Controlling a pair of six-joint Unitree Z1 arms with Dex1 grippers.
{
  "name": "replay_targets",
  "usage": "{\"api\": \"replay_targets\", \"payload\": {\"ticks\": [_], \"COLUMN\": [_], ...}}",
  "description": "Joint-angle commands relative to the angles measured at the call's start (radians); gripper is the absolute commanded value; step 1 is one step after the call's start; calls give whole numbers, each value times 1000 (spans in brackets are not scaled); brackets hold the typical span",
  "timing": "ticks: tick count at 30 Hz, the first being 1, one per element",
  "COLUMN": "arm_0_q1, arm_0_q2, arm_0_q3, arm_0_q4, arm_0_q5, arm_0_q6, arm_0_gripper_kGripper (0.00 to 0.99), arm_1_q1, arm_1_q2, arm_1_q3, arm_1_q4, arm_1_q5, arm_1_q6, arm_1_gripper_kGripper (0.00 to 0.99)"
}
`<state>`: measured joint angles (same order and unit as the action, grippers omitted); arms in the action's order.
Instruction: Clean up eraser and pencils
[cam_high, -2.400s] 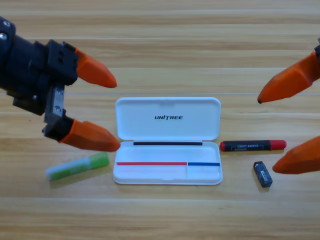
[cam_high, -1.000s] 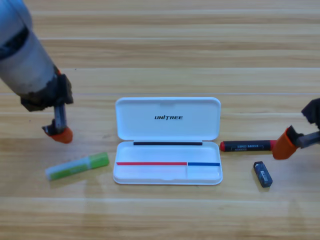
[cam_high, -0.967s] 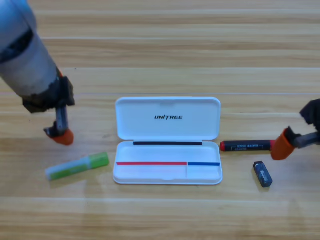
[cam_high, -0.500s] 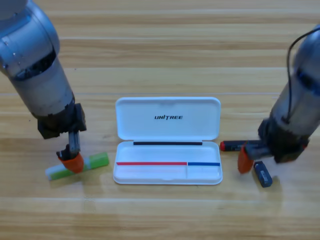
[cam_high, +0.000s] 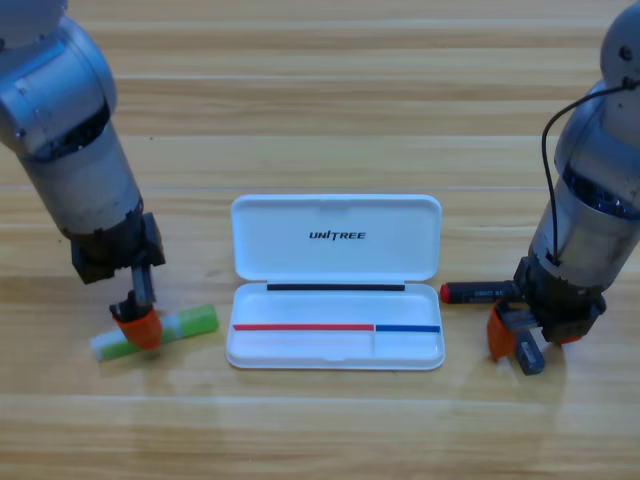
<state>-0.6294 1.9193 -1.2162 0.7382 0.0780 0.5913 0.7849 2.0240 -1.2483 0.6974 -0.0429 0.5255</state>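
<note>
The lime green pencil (cam_high: 195, 321) lies slanted on the table left of the white case (cam_high: 285, 250). My left gripper (cam_high: 137, 328) points straight down onto its middle, and its orange tip covers part of the stick. The red pencil (cam_high: 475, 292) lies right of the case; only its left end shows, the rest is under my right arm. The dark eraser (cam_high: 530, 359) lies just below it, half covered. My right gripper (cam_high: 512, 345) is down at the eraser, with its orange tip close on the eraser's left side.
The white case lies open in the middle, lid folded back toward the top, its tray (cam_high: 335, 360) holding nothing. Both grey arms stand steeply over the table at the left and right sides.
Both arms came down from the picture's sides. The left gripper settled onto the green pencil. The right gripper came down to the eraser.
</note>
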Motion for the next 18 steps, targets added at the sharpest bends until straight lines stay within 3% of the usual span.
{"api": "replay_targets", "payload": {"ticks": [1, 4, 5, 10, 14, 18], "arm_0_q1": [16, 16, 14, 14, 14, 14], "arm_0_q2": [67, 76, 78, 90, 101, 106], "arm_0_q3": [35, 49, 56, 81, 93, 101], "arm_0_q4": [-37, -59, -68, -106, -126, -142], "arm_0_q5": [-15, -17, -17, -20, -20, -23], "arm_0_q6": [-1, -4, -5, -7, -8, -8], "arm_0_gripper_kGripper": [980, 980, 980, 979, 962, 842], "arm_1_q1": [7, 0, 0, -3, 16, 57], "arm_1_q2": [88, 97, 97, 21, -54, -53], "arm_1_q3": [30, 35, 35, -16, -135, -235], "arm_1_q4": [-10, -3, -3, 54, 134, 237], "arm_1_q5": [5, 11, 6, 5, -31, 21], "arm_1_q6": [16, 44, 44, -113, -498, -1006], "arm_1_gripper_kGripper": [279, 38, 0, 0, 0, 0]}}
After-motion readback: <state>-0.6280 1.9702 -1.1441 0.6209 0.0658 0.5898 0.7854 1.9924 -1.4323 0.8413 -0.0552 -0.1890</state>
